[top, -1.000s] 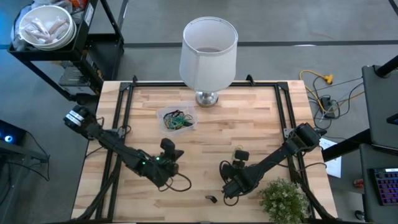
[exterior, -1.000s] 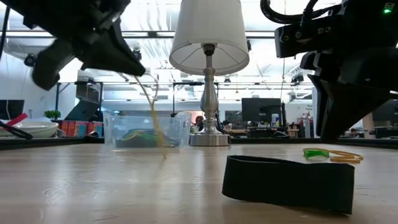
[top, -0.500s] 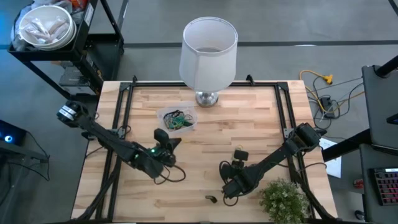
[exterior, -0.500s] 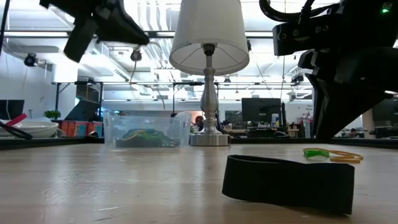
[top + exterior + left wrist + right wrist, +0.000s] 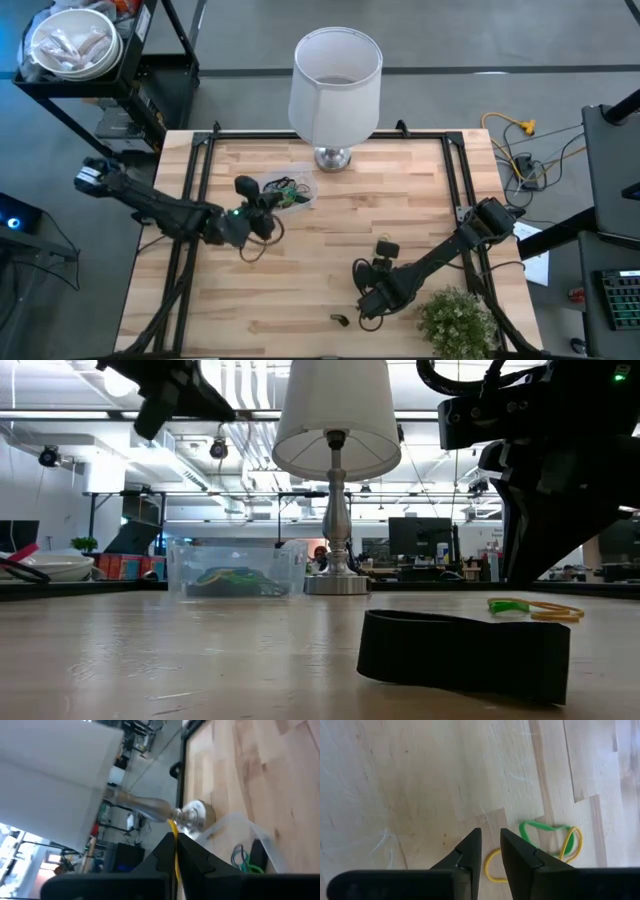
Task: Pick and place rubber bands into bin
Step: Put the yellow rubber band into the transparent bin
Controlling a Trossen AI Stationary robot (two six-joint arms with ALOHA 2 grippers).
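My left gripper [image 5: 268, 200] hovers just left of the bin [image 5: 286, 190], a clear tub holding several rubber bands, and is shut on a yellow rubber band [image 5: 174, 847]. It points toward the lamp's base [image 5: 192, 815]. My right gripper [image 5: 490, 837] stands near the front edge, pointing steeply down, with a narrow gap between its fingers. A yellow band [image 5: 570, 847] and a green band [image 5: 540, 827] lie flat on the table beside it. A wide black band [image 5: 465, 655] rests on its edge at the front. My left gripper pinches a strand of the yellow band [image 5: 174, 851] between its two fingers. A short piece sticks out past the fingertips. The fingers come nearly level from the table's left. The gripper hides the rest of the band.
A white lampshade on a metal base [image 5: 335, 75] stands at the far edge behind the bin. A small green plant [image 5: 455, 320] sits at the front right corner. A shelf with a white bowl [image 5: 75, 45] stands off the table's far left.
My left gripper has risen and gone toward the far edge, up to the bin, staying shut. The yellow band, which trailed down to the table a second ago, is lifted clear.
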